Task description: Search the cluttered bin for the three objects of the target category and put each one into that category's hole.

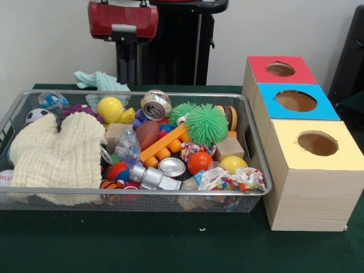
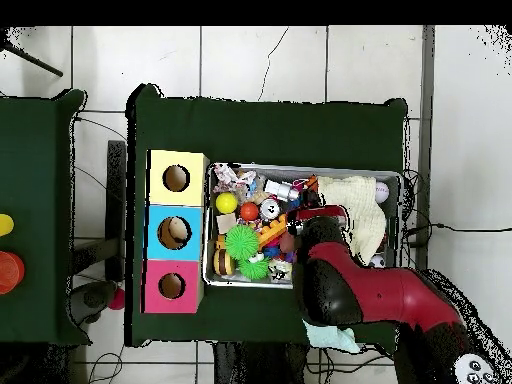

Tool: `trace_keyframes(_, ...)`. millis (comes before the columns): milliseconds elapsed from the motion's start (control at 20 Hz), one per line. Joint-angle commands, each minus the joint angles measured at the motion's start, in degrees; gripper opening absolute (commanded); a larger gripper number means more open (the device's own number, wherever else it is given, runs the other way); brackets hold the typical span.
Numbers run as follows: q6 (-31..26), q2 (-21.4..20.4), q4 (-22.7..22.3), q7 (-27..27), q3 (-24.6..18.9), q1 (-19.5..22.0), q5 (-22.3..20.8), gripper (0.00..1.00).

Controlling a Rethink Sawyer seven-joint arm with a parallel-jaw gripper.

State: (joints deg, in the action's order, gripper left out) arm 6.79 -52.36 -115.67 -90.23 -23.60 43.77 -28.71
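The wire mesh bin (image 1: 142,193) sits on the green table, full of clutter; it also shows in the overhead view (image 2: 300,168). An orange, black-striped plush tiger (image 1: 108,184) lies low against the bin's front rim, mostly buried. I cannot pick out a yellow plush or a third plush. The red-surrounded hole (image 1: 280,69) is on the farthest box of the row and also shows in the overhead view (image 2: 171,286). My gripper (image 1: 126,35) is high above the bin's far side, only partly in frame. In the overhead view the red arm (image 2: 340,270) covers it.
The blue-surrounded hole (image 1: 296,100) and the yellow-surrounded hole (image 1: 317,143) are in the nearer boxes. A cream knitted cloth (image 1: 57,153) fills the bin's left. A green spiky ball (image 1: 206,123), cans (image 1: 156,104) and smooth balls (image 1: 233,164) crowd the right. A teal cloth (image 1: 99,81) lies behind the bin.
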Motion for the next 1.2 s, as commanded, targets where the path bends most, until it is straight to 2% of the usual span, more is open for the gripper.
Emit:
trace_keyframes(50, 6.01, 3.21, -1.87, -7.85, 5.74, -2.04, -3.17, 0.0)
trace_keyframes(200, 7.62, 4.27, -1.3, -7.7, 5.98, -2.1, -3.6, 0.0)
trace_keyframes(700, 5.89, 5.25, 0.8, -5.83, 3.28, 0.47, -5.73, 0.0)
trace_keyframes(950, 11.6, 6.02, 1.52, -6.67, 4.06, 0.48, -7.63, 0.0)
trace_keyframes(1200, 16.88, 8.07, 2.16, -6.87, 6.69, -1.53, -7.29, 0.0)
